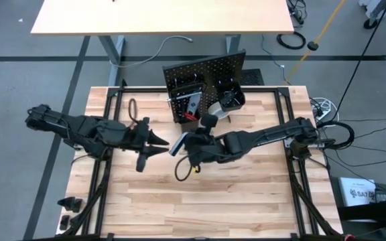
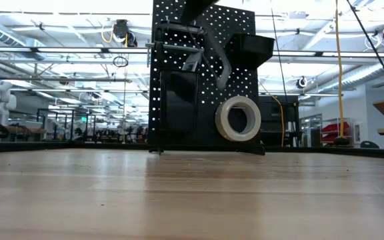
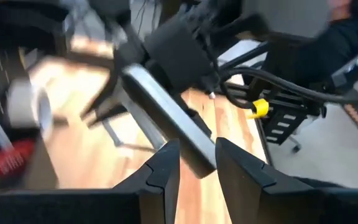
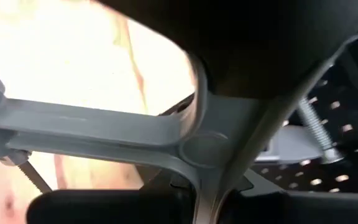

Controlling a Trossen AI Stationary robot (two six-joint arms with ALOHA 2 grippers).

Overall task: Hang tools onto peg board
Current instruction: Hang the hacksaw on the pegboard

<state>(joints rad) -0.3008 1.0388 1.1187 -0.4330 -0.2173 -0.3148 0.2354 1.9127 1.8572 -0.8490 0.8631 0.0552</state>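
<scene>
Gripping bar clamp (image 3: 166, 112), right gripper, lying flat

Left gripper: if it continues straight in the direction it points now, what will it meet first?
Probably the bar clamp in the right gripper. In the high view the left gripper points across the table at it, and only the right gripper seems to hold the grey bar clamp. Height is hard to judge from above.
</scene>
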